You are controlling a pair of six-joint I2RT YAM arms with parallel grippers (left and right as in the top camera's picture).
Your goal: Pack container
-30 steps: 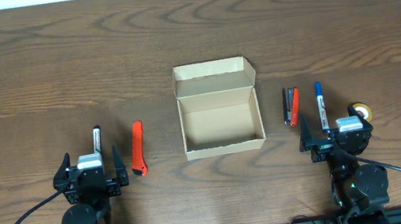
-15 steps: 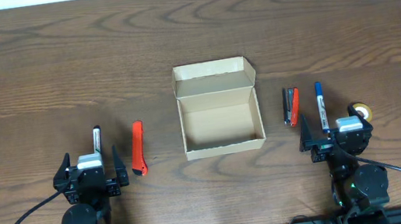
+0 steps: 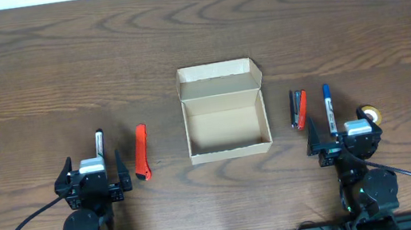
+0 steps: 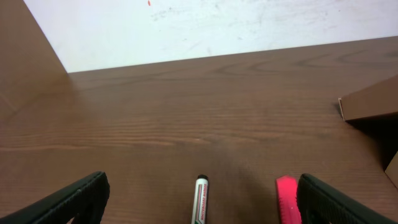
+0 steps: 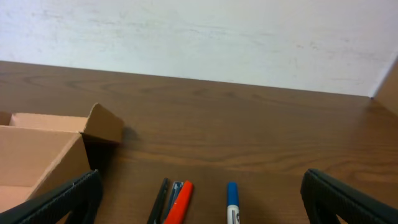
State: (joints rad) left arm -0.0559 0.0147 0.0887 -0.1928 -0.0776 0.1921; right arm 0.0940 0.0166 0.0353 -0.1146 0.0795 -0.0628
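Observation:
The open tan cardboard container (image 3: 223, 120) sits at the table's centre, lid flap folded back, inside bare; its corner shows in the right wrist view (image 5: 43, 146) and the left wrist view (image 4: 373, 106). A white marker (image 3: 99, 143) and an orange-red box cutter (image 3: 142, 151) lie to its left, seen close in the left wrist view as marker (image 4: 200, 199) and cutter (image 4: 287, 198). A red-and-black stapler (image 3: 298, 108) and a blue marker (image 3: 329, 110) lie to its right; in the right wrist view, stapler (image 5: 175, 200) and marker (image 5: 232, 200). My left gripper (image 3: 91, 170) and right gripper (image 3: 342, 129) are open and empty near the front edge.
A yellow tape roll (image 3: 368, 115) sits at the right, beside my right gripper. Dark wood table (image 3: 194, 36) runs back to a white wall. Black cables loop at the front edge by both arm bases.

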